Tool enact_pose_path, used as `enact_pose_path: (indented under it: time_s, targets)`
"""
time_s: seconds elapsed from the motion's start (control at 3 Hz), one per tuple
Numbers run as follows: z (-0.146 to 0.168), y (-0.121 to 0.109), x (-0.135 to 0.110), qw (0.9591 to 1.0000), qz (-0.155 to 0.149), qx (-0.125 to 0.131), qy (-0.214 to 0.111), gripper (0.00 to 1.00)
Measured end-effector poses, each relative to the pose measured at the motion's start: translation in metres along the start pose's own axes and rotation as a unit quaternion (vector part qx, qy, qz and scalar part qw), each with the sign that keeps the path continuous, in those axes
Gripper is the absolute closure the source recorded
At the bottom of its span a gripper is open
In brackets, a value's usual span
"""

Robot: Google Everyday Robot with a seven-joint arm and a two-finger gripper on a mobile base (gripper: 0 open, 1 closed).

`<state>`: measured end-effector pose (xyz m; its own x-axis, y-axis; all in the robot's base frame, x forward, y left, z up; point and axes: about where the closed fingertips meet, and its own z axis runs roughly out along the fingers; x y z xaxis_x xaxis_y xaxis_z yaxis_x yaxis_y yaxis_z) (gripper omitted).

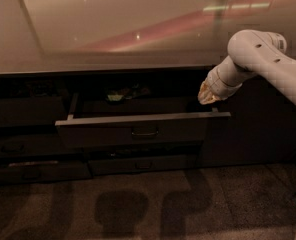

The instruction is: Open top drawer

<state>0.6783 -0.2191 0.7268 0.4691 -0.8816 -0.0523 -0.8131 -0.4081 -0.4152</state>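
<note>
Countertop (113,34), end effector (207,95) angled over top drawer (113,131)

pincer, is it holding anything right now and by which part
Nothing visibly held; the pincer sits just above the right end of the open top drawer front.

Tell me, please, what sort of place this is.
Probably a kitchen or break room: a long pale countertop over dark lower drawers, with the top drawer open. The gripper hangs above its right end.

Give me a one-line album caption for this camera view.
The top drawer stands open under the counter, the robot's gripper hovering above its right end.
</note>
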Motion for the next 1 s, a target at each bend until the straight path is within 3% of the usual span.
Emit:
enact_pose_path:
  time_s: [0.67, 1.0]
  targets:
    - [0.058, 0.026, 0.019, 0.9969, 0.035, -0.057, -0.041, 1.0]
    - [0.06, 0.027, 0.018, 0.9968, 0.035, -0.059, -0.041, 1.0]
